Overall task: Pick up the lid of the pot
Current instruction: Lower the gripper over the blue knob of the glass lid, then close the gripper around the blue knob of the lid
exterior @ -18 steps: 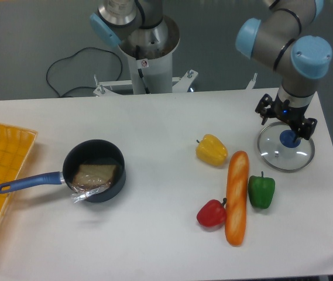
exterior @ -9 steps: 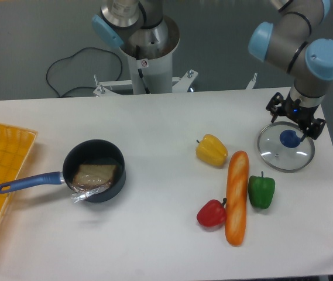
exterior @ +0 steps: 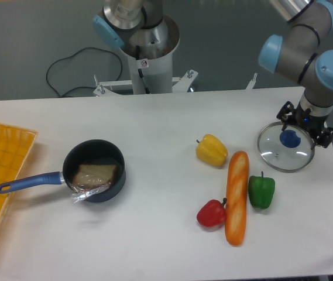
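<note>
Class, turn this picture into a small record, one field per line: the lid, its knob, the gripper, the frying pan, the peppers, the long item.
lid: pot lid, see-through, lying to the right of the peppers
knob: blue knob, on top of the lid
gripper: gripper, open, over the lid's far right part; contact cannot be told
pan: black frying pan, blue handle, brown item inside
peppers: yellow pepper, green pepper, red pepper
long item: orange stick-shaped item, between red and green peppers
</note>
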### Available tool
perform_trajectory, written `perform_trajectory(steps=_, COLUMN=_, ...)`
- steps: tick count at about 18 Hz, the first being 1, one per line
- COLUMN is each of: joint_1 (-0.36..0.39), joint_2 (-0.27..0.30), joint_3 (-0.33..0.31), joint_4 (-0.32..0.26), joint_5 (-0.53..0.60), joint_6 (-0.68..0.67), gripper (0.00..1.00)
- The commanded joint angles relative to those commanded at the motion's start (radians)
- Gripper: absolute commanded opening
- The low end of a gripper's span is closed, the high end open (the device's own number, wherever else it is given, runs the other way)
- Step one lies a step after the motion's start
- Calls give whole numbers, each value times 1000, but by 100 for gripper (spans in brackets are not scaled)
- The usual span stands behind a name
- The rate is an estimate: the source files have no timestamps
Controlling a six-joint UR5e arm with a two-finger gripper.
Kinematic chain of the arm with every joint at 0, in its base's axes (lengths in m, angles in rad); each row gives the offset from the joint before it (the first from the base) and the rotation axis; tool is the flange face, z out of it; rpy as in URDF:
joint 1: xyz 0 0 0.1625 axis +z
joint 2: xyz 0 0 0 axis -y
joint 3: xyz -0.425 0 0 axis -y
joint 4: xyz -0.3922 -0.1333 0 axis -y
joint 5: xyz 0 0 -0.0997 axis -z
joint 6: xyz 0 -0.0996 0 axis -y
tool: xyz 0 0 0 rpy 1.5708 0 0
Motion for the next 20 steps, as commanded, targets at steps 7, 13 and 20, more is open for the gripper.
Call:
perform_trajectory(steps=7, joint_1=2, joint_2=-6, joint_3=-21, joint_4=26, joint_5=0, joint_6=0, gripper=100)
perform_trajectory(steps=13, joint_1=8, joint_2=-6, joint_3=-48, joint_4=51, joint_5=0, joint_6=0, gripper=100)
perform_trajectory(steps=20, joint_1=14, joint_2=-3, joint_3=-78, joint_4=54, joint_5=-2, joint_6=-2, gripper=100)
